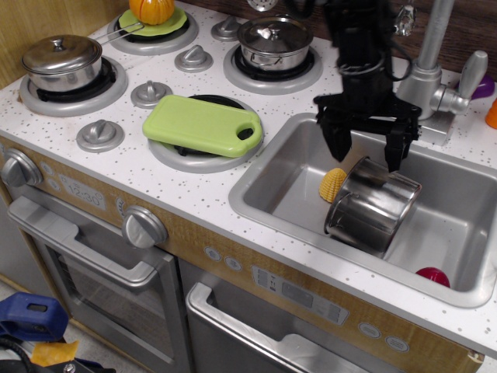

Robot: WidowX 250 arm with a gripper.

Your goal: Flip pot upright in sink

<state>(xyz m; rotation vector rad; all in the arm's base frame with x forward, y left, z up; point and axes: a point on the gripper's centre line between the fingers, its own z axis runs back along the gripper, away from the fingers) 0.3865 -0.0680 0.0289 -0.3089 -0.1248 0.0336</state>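
The shiny lidless pot [371, 208] lies tilted on its side in the grey sink [272, 198], its open mouth facing the front left and leaning on the sink's front wall. My black gripper [363, 155] hangs open just above the pot's upper back edge, one finger to the left near a yellow toy, the other over the pot's base rim. It holds nothing.
A yellow corn toy [332, 184] lies beside the pot in the sink. A red object [432, 276] sits at the sink's front right. The tap [431, 70] stands behind the sink. A green cutting board [202, 124] lies on a burner, and two lidded pots [62, 61] [273, 40] stand on the stove.
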